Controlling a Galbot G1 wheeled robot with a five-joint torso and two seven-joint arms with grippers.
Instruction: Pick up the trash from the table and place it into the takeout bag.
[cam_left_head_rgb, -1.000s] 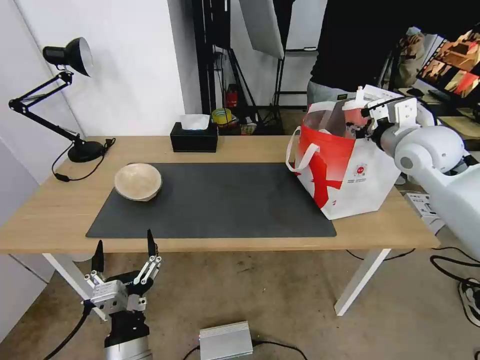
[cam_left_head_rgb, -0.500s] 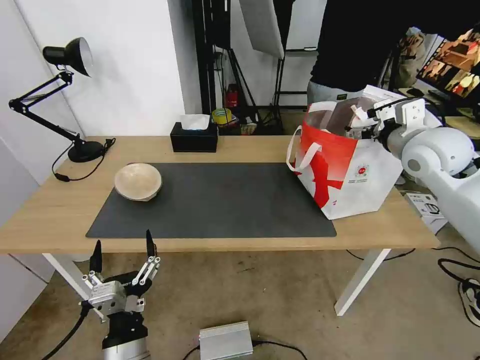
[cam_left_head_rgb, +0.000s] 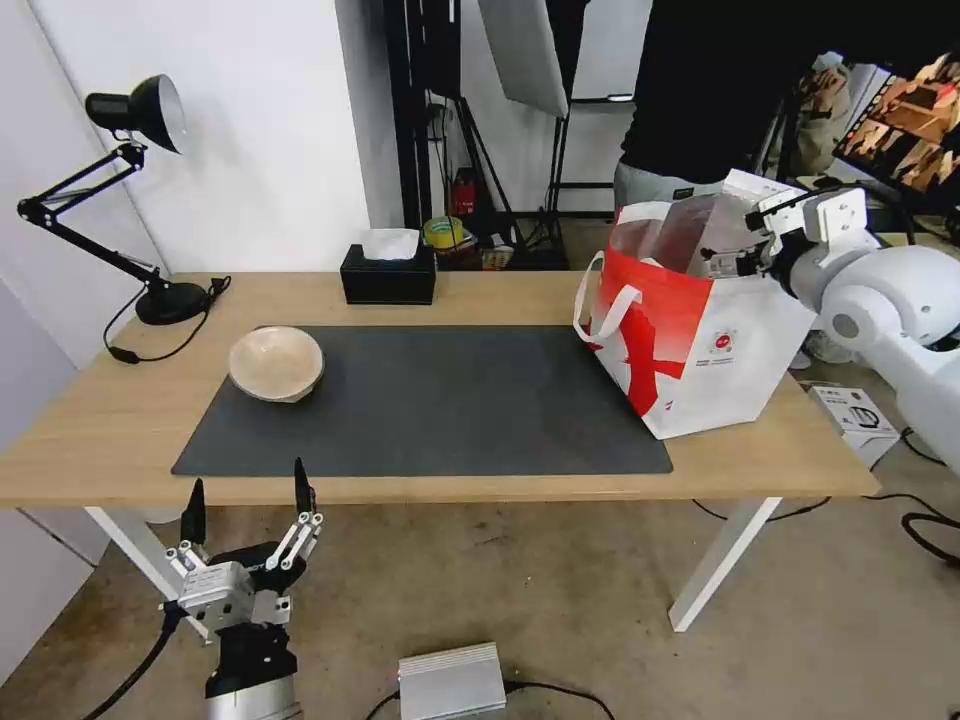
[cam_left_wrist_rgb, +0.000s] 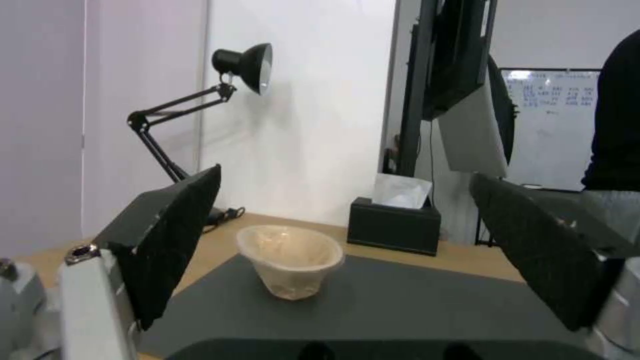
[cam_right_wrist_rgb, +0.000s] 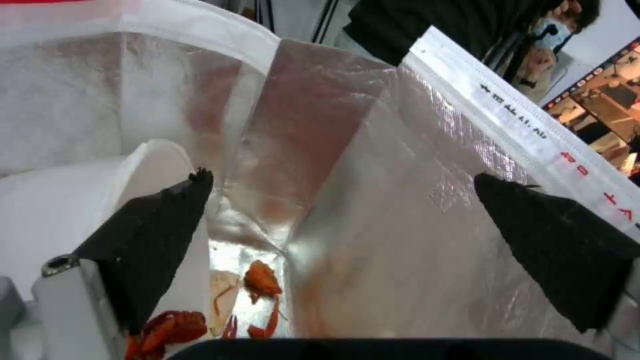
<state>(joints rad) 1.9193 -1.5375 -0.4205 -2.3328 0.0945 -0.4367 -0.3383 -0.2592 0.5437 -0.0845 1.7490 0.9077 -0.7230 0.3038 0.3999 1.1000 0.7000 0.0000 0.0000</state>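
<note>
While nothing sits between its fingers, the left gripper is held spread wide in front of the front edge of the table, off the near-left corner of the dark grey mat, probably parked there so it stays clear of the tabletop. Black desk lamp stands off the mat's far-left corner, and the black tissue box sits just behind the mat's back edge; neither is trash. Beige bowl rests upright on the mat's left end, well apart from the left gripper; in the left wrist view that bowl lies straight ahead between the two open pads, so it looks like the natural next pick for that arm. To the mat's right end, the takeout bag stands upright on the table with its mouth open, likely set there so items can drop in from above. Right gripper hovers at the bag's rim, jaws apart and empty. From the right wrist view, the foil lining fills the space between the pads, and red crayfish shells lie loose at the bag's bottom, well below the gripper. White curved shape beside one pad may be the plastic bowl or a cup lid; can't tell.
</note>
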